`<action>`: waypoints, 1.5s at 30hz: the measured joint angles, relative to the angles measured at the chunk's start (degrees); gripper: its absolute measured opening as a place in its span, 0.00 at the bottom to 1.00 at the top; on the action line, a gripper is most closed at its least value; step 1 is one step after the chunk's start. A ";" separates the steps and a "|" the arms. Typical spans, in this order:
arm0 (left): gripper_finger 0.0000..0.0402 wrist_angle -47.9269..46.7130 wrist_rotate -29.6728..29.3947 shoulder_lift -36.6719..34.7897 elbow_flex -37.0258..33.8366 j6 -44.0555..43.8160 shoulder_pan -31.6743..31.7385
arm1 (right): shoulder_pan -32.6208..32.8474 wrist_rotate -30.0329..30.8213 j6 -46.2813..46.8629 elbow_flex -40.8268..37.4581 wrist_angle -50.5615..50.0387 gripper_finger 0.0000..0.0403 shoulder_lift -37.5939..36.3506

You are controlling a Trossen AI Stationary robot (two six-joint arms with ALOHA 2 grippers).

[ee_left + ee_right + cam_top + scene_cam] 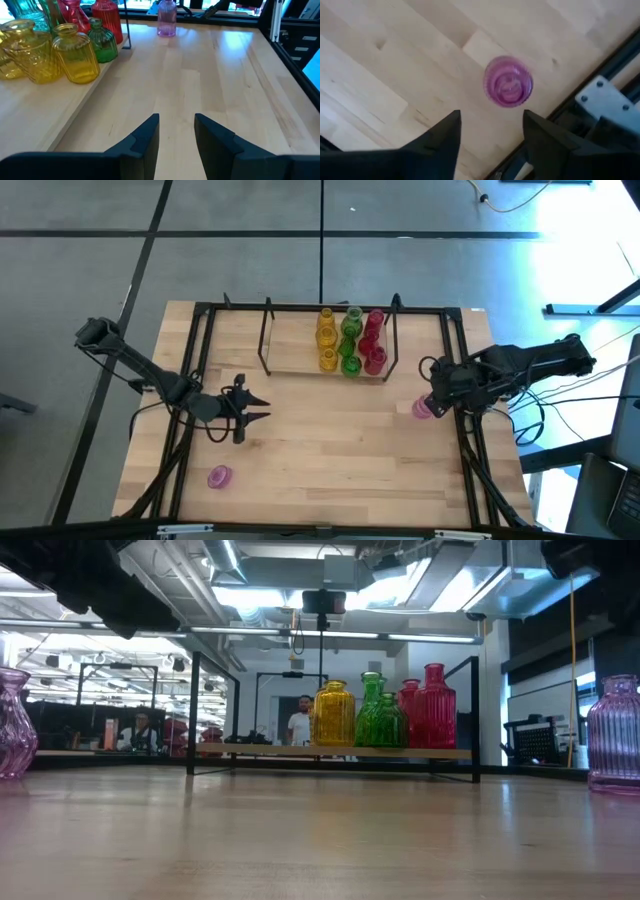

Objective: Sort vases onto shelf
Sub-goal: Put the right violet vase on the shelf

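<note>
Two pink vases off shelf (300,365): one (422,409) at right table edge, just below right gripper (491,131); other (219,476) near left corner. Yellow, green, red vases (350,340) already in rows on shelf's right half. Right gripper fingers spread, hovering above vase mouth, empty. Step looks like grasp: centre over neck, descend straight, close gently, since glass is slippery and black frame rail (600,65) is near. Left gripper (176,125) spread, empty, mid-table, waiting.
</note>
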 joint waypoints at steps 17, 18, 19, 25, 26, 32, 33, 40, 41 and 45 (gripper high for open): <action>0.29 -0.24 -0.07 1.33 -0.02 -0.15 0.02 | -0.04 2.50 0.69 -1.93 0.31 0.60 4.65; 0.29 -0.22 -0.07 1.51 -0.02 -0.15 0.02 | -0.04 2.50 0.55 -1.93 0.30 0.59 5.47; 0.29 -0.16 -0.07 1.67 -0.02 -0.15 0.02 | -0.04 2.48 0.35 -1.93 0.18 0.59 6.20; 0.29 -0.19 -0.02 1.70 -0.07 -0.15 0.02 | -0.64 2.23 -1.84 -1.93 -1.12 0.56 9.64; 0.29 -0.17 -0.02 1.70 -0.07 -0.15 0.02 | -1.28 2.00 -2.13 -1.93 -1.04 0.55 9.77; 0.29 -0.20 0.00 1.70 -0.07 -0.11 0.02 | -5.23 2.03 -5.32 -1.93 -0.73 0.53 9.79; 0.29 -0.20 0.00 1.70 -0.07 -0.11 0.02 | -5.74 2.01 -6.03 -1.93 -0.64 0.53 9.79; 0.29 -0.20 0.04 1.70 -0.07 -0.11 0.02 | -8.46 0.72 -8.35 -1.93 -0.52 0.52 9.73; 0.29 -0.20 0.17 1.70 -0.07 -0.11 0.02 | -8.39 0.15 -8.38 -2.09 -0.39 0.52 9.72; 0.29 -0.22 0.98 1.70 -0.07 -0.09 0.00 | -8.32 -3.06 -9.21 -5.58 1.68 0.52 9.71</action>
